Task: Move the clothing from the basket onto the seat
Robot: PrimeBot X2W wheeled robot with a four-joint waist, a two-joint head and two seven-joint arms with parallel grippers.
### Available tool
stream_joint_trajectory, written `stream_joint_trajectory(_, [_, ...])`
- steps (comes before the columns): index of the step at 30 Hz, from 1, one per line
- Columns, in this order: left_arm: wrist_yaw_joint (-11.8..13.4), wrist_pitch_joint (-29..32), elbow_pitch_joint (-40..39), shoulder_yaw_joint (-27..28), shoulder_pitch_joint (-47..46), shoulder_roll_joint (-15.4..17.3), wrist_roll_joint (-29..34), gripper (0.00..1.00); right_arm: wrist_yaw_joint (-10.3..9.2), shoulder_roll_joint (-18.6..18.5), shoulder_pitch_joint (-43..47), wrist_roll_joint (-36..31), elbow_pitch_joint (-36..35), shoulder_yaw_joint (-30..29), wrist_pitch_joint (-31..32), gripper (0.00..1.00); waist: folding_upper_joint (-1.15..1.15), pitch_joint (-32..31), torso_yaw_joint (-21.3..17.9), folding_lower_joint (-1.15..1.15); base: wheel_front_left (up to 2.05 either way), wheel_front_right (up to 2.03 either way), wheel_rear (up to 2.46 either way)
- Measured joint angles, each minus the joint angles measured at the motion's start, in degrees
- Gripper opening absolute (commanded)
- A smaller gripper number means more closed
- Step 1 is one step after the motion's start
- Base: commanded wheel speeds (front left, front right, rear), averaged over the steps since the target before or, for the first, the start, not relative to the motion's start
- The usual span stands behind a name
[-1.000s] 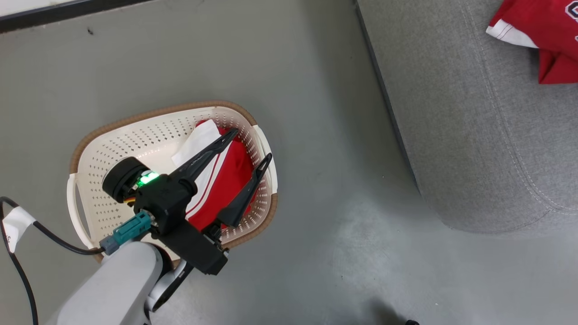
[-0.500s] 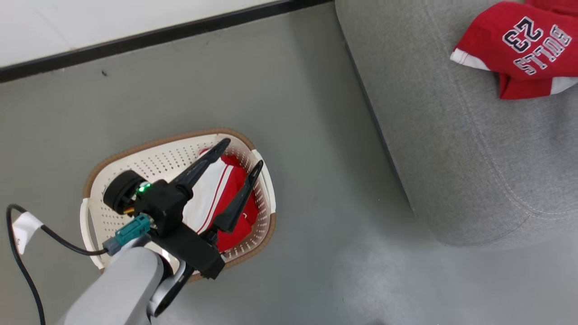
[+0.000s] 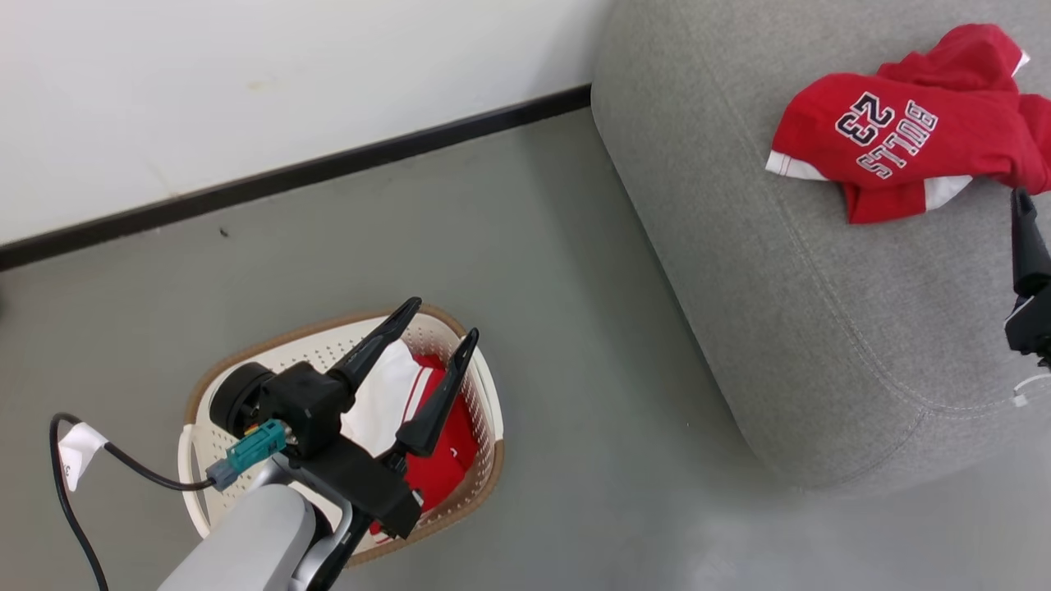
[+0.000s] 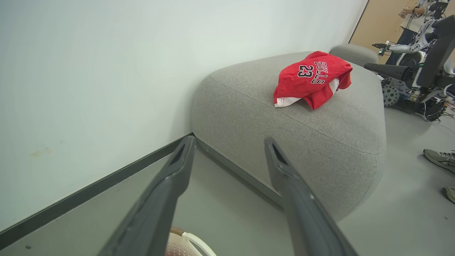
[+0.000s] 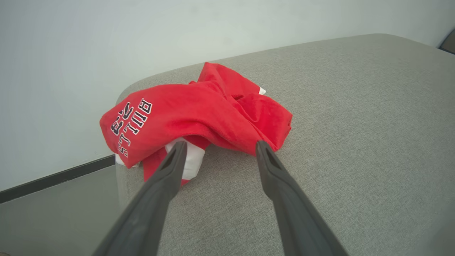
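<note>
Jersey (image 3: 895,131) lies crumpled on the seat (image 3: 780,328), right gripper (image 5: 221,144) spread wide just before it; shorts (image 3: 460,468) sit in the basket (image 3: 484,386) under the wide-spread left gripper (image 3: 441,318).

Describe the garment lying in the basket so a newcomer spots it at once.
Left of the big grey seat, an oval cream basket with a brown rim stands on the floor under the open left hand. Inside lie the red shorts with a white, red-striped panel; unlike the jersey on the seat, they show no "BULLS 23" lettering.
</note>
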Motion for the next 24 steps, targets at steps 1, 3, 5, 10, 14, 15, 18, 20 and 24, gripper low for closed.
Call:
stream_joint_trajectory(1, [0.02, -0.01, 0.31, 0.09, 0.05, -0.19, -0.03, 1.00, 0.00, 0.12, 0.66, 0.20, -0.85, 0.15, -0.43, 1.00, 0.00, -0.63, 0.02, 0.00, 0.00, 0.00, 0.00])
stream_joint_trajectory(3, [0.24, -0.07, 0.75, 0.42, 0.13, -0.52, -0.14, 1.00, 0.00, 0.27, 2.04, 0.32, -2.44, 0.45, -0.96, 1.00, 0.00, -1.91, 0.12, 0.00, 0.00, 0.00, 0.00])
stream_joint_trajectory(5, [0.57, -0.09, 1.00, 1.04, 0.71, -0.99, -0.32, 1.00, 0.00, 0.09, 3.03, 0.33, -4.21, 0.85, -1.27, 1.00, 0.00, -3.19, 0.31, 0.00, 0.00, 0.00, 0.00])
stream_joint_trajectory(10, [1.46, -0.49, 2.14, 2.15, 1.86, -1.42, -1.02, 1.00, 0.00, -0.59, 5.90, 0.42, -9.37, 1.15, -2.27, 1.00, 0.00, -6.12, 1.20, 0.00, 0.00, 0.00, 0.00])
stream_joint_trajectory(14, [1.71, -0.52, 2.45, 2.60, 2.83, -1.63, -1.41, 1.00, 0.00, -1.09, 8.23, 1.20, -12.39, 1.21, -2.57, 1.00, 0.00, -7.67, 2.00, 0.00, 0.00, 0.00, 0.00])
stream_joint_trajectory(15, [2.04, -0.52, 2.47, 2.94, 3.23, -1.63, -1.42, 1.00, 0.00, -1.56, 8.83, 1.36, -13.40, 1.15, -2.72, 1.00, 0.00, -8.12, 2.32, 0.00, 0.00, 0.00, 0.00])
stream_joint_trajectory(18, [2.63, -0.59, 2.67, 3.83, 3.67, -1.67, -1.54, 1.00, 0.00, -2.55, 10.93, 1.70, -16.75, 0.59, -2.86, 1.00, 0.00, -9.22, 3.53, 0.00, 0.00, 0.00, 0.00])
stream_joint_trajectory(20, [3.03, -0.77, 2.92, 4.44, 4.17, -1.67, -1.91, 1.00, 0.00, -2.44, 12.32, 1.82, -18.87, 0.38, -3.21, 1.00, 0.00, -9.92, 4.35, 0.00, 0.00, 0.00, 0.00])
stream_joint_trajectory(24, [3.53, -1.01, 4.04, 5.31, 5.29, -1.76, -1.92, 1.00, 0.00, -1.90, 14.96, 1.81, -23.18, 0.03, -3.24, 1.00, 0.00, -11.51, 5.82, 0.00, 0.00, 0.00, 0.00])
